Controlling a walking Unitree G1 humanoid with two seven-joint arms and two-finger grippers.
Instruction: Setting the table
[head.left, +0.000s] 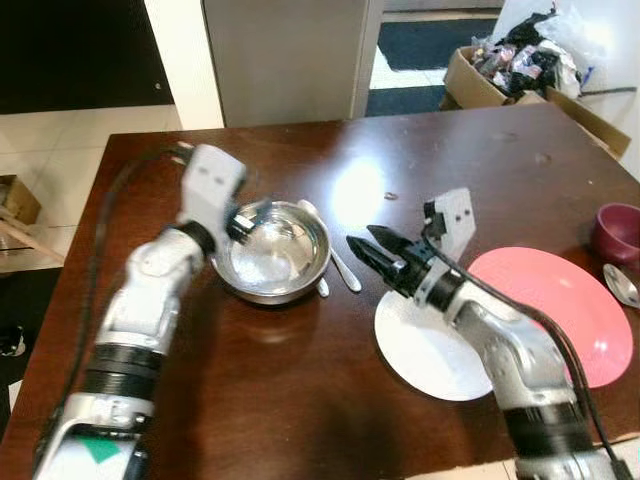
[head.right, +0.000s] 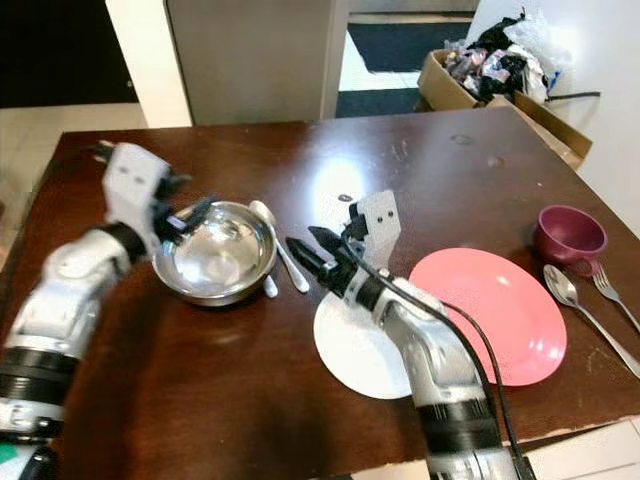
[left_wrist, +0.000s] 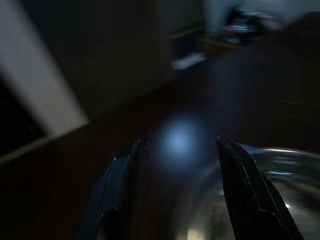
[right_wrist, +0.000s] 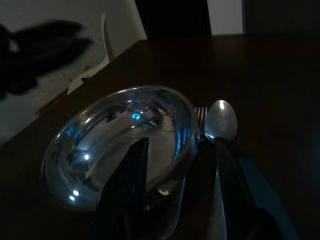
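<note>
spoon (head.left: 335, 255) beside bowl (head.left: 272, 250), long axis 11-to-5, scoop at 11. left gripper (head.left: 243, 222) fingers apart at bowl rim; right gripper (head.left: 372, 254) fingers apart, aimed at spoon.

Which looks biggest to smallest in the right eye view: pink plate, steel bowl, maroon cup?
1. pink plate
2. steel bowl
3. maroon cup

The gaps look clear, though nearness to the camera could skew them a little.

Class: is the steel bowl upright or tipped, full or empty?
Upright and empty: the steel bowl sits flat on the table, its shiny inside bare.
</note>
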